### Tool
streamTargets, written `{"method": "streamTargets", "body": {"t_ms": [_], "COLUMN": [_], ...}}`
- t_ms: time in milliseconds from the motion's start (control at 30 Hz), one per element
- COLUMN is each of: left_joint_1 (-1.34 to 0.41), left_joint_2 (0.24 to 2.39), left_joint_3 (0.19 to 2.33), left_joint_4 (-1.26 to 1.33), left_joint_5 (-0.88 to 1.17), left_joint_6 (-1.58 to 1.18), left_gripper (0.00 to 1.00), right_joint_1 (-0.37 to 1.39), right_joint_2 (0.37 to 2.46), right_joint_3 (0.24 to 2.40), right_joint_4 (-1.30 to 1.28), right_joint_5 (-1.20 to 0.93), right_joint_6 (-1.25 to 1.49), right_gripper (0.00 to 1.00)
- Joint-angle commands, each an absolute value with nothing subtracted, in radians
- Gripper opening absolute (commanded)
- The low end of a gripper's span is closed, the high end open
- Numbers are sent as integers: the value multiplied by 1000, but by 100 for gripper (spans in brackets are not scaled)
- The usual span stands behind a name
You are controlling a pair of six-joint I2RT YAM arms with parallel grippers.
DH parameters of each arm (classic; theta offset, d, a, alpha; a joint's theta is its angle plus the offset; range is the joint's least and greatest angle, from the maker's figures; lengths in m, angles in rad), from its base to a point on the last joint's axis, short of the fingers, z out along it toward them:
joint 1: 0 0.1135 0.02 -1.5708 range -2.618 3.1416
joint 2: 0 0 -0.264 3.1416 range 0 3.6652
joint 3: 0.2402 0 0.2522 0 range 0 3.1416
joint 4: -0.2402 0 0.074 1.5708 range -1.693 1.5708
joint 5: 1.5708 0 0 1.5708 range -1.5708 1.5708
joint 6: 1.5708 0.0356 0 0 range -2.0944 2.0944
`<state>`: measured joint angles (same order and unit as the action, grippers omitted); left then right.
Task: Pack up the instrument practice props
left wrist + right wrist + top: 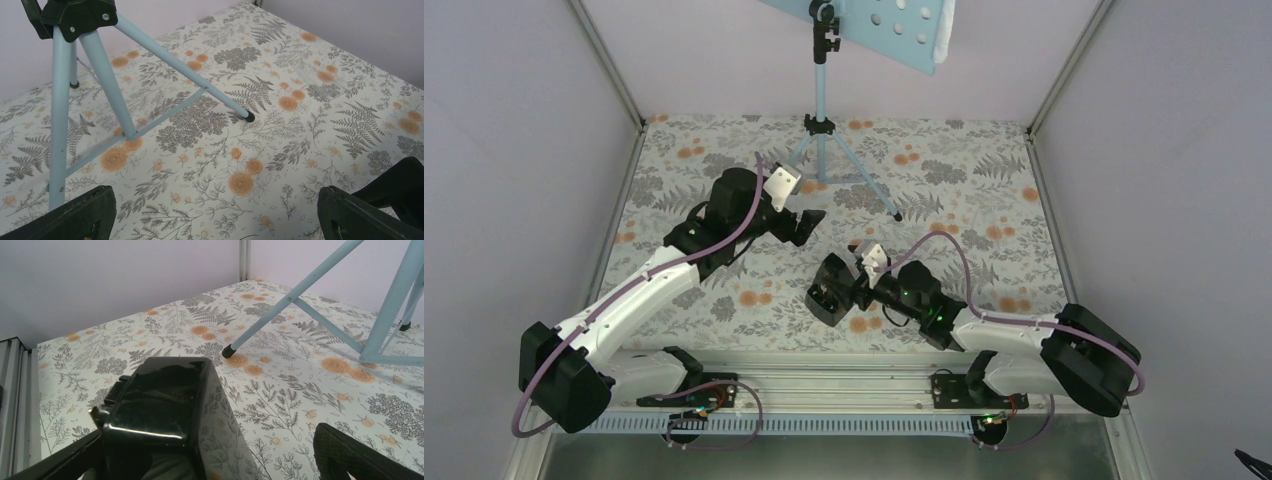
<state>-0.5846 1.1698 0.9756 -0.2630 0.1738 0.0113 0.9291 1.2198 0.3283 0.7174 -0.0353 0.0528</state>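
Note:
The light blue music stand (821, 95) rises at the back of the floral mat, its hole-dotted tray (879, 22) tilted at the top edge of the view. A pale strip shows at the tray's right end. The small black box (823, 301) sits on the mat in the near middle. My right gripper (832, 287) straddles the box (160, 400). The right gripper (200, 460) is open: one finger lies beside the box and the other finger (360, 455) stands well apart from it. My left gripper (807, 222) hangs open near the stand's legs (165, 55), and nothing lies between its fingers (70, 217).
Lavender walls with metal corner posts (614, 70) close in the mat on three sides. The stand's tripod feet (897, 215) spread across the back middle. A metal rail (844, 365) with both arm bases runs along the near edge.

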Motion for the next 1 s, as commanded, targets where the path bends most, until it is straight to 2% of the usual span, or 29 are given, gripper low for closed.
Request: {"method": "streamTargets", "body": {"t_ms": [0, 33, 367, 633, 967], "left_joint_1": [-580, -580, -580, -580, -611], "left_joint_2": [1175, 1175, 1177, 1181, 1240], "left_joint_3": [977, 977, 974, 974, 974], "left_joint_4": [-251, -250, -248, -249, -265], "left_joint_5": [190, 190, 218, 231, 512], "left_joint_6": [19, 19, 21, 25, 63], "left_gripper": [100, 100, 100, 100, 94], "right_joint_1": [932, 932, 932, 932, 929], "right_joint_2": [1190, 1189, 1183, 1173, 1158], "right_joint_3": [308, 305, 294, 277, 261], "right_joint_4": [741, 741, 740, 751, 763], "right_joint_5": [-7, -6, 2, -12, -10], "right_joint_6": [64, 68, 77, 97, 96], "right_gripper": [91, 88, 76, 76, 70]}}
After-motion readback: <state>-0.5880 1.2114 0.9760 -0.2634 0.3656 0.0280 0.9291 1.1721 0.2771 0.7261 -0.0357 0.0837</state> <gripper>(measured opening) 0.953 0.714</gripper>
